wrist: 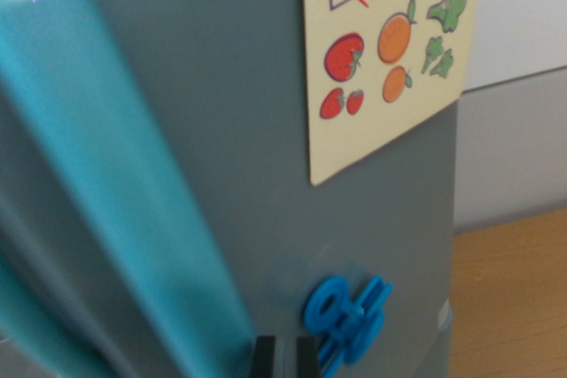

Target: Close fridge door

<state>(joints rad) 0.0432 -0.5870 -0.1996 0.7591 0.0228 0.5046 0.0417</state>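
Item 1: fridge door (239, 148). A grey, flat panel that fills most of the wrist view, seen very close and tilted. Its far edge runs down the wrist view's right, where a wooden table (514, 298) and a pale wall show beyond it. Whether the door is ajar or nearly shut cannot be told from this view.

Item 2: teal handle (115, 183). A long, smooth bar running diagonally down the door from the upper left to the lower middle, blurred by nearness.

Item 3: food chart (390, 50). A cream card fixed flat to the door at upper right, printed with 3 red tomatoes or strawberries, 2 oranges, green broccoli and ticked boxes.

Item 4: blue magnet (347, 314). A toy-like plastic piece stuck low on the door, just right of the tool.

Item 5: tool (285, 356). Only 2 dark fingertips (265, 357) show at the bottom edge, set narrowly apart with nothing between them, close to the door face (contact cannot be confirmed).

Handling, as a judgement: the door looks like stiff, light plastic, probably a toy fridge, swinging on a hinge. No grip seems needed; a flat push on bare grey panel, well away from the hinge side and clear of the magnet and card, should do. The smooth surface may let the fingertips slide.
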